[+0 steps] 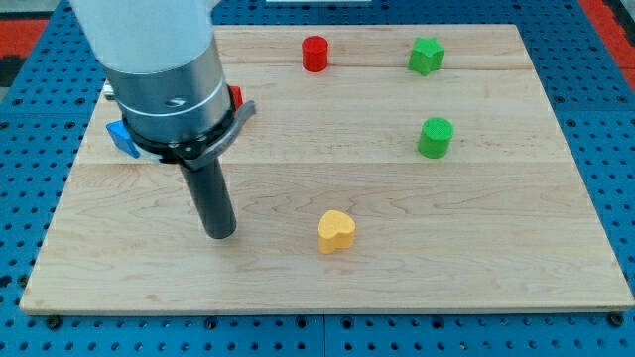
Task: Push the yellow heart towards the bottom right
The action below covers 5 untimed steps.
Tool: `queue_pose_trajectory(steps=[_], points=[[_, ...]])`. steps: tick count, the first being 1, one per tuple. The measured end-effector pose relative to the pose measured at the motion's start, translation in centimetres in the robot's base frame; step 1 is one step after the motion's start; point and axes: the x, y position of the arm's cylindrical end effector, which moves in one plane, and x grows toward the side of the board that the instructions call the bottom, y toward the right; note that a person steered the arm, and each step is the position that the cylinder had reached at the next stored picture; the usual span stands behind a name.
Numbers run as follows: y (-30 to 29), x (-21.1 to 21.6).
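Observation:
The yellow heart (336, 231) lies on the wooden board (496, 268), a little below the board's middle. My tip (220, 235) rests on the board to the left of the yellow heart, at about the same height in the view, with a clear gap between them. The rod rises from the tip into the large grey arm body at the view's top left.
A red cylinder (315, 54) and a green star-like block (426, 56) stand near the top edge. A green cylinder (435, 137) stands at the right. A blue block (121, 137) and a red block (236, 97) peek out from behind the arm body at the left.

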Motion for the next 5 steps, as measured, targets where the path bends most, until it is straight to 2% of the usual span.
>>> queue_pose_trajectory(steps=[1, 2, 3, 4, 5], points=[[6.8, 0.0], [17.0, 0.9], [22.0, 1.4], [17.7, 0.7], [17.3, -5.5]])
